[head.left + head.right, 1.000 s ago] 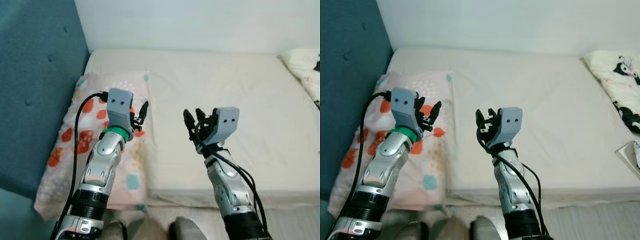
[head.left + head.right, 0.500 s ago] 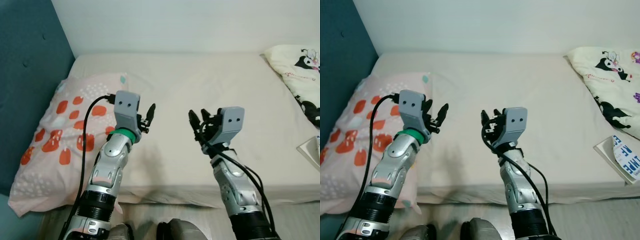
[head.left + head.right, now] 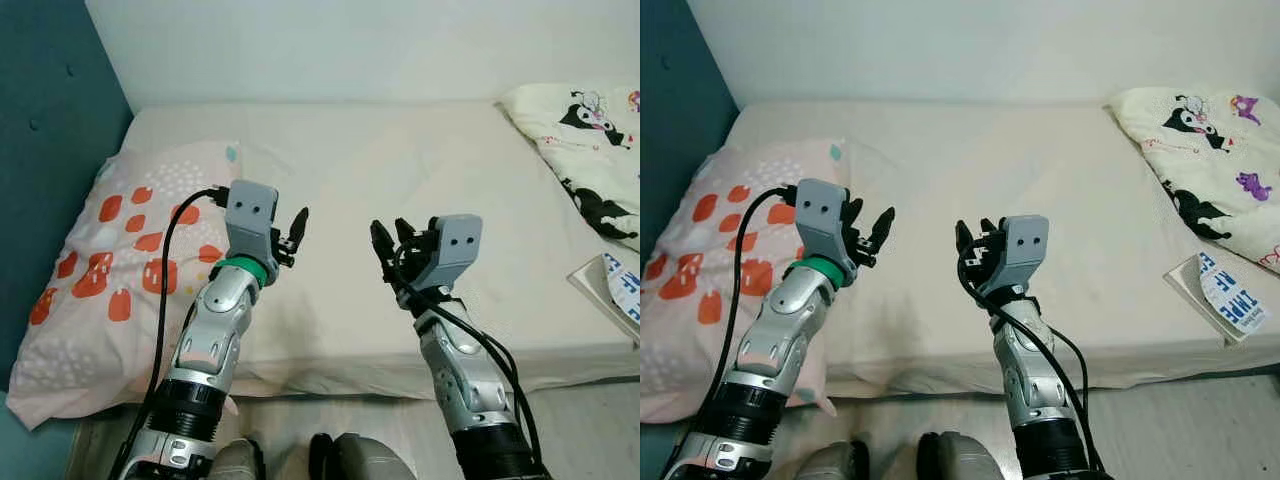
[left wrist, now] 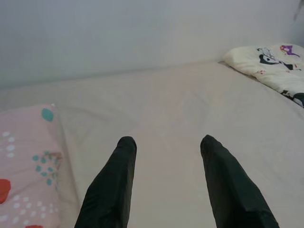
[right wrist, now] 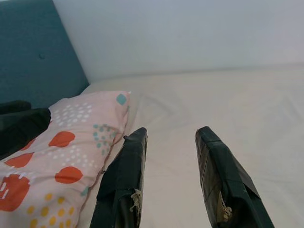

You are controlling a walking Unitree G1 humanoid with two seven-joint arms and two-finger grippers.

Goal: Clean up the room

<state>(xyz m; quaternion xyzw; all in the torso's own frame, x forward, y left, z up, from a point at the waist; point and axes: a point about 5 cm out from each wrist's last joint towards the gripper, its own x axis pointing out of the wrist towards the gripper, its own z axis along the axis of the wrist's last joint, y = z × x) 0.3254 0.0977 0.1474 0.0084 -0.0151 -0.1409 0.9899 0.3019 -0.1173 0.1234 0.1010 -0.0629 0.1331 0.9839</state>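
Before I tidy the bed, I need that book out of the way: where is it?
In the right eye view the book lies at the bed's front right edge, just below the cartoon-print blanket.

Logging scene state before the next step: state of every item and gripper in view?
left gripper: open, empty, raised over the bed
right gripper: open, empty, raised over the bed
pink pillow: lying flat at the headboard end
cartoon-print blanket: lying on the far right
booklet: lying at the bed's edge
bed: middle bare

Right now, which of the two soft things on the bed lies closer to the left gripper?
The pink pillow with orange spots, by the blue headboard. The left gripper hovers beside it; the cream cartoon-print blanket lies at the far right.
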